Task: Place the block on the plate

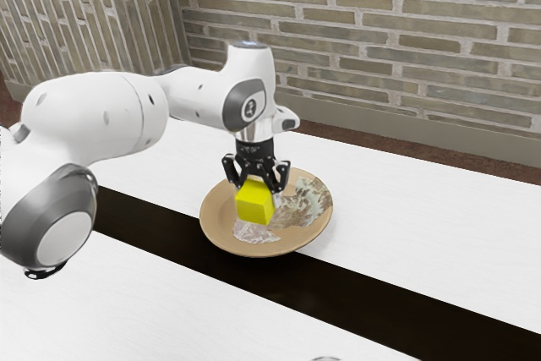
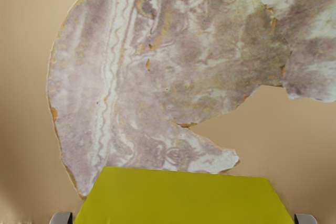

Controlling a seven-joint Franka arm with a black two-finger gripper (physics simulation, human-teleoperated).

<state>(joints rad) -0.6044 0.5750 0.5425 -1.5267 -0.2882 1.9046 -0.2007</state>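
Block (image 1: 254, 203) gripped above the plate (image 1: 221, 221)

Near the middle of the exterior view, the block sits directly under the hand, between the fingertips of the black gripper (image 1: 259, 190), which looks clamped on it from two sides. The plate spreads beneath; whether block and plate touch, I can't tell. The direction that matters is down: the coming move probably needs a short lowering, then a release, with little sideways travel. The block is plain bright yellow, flat-faced and roughly cubic, with no clear long axis, and appears slightly tilted in the exterior view
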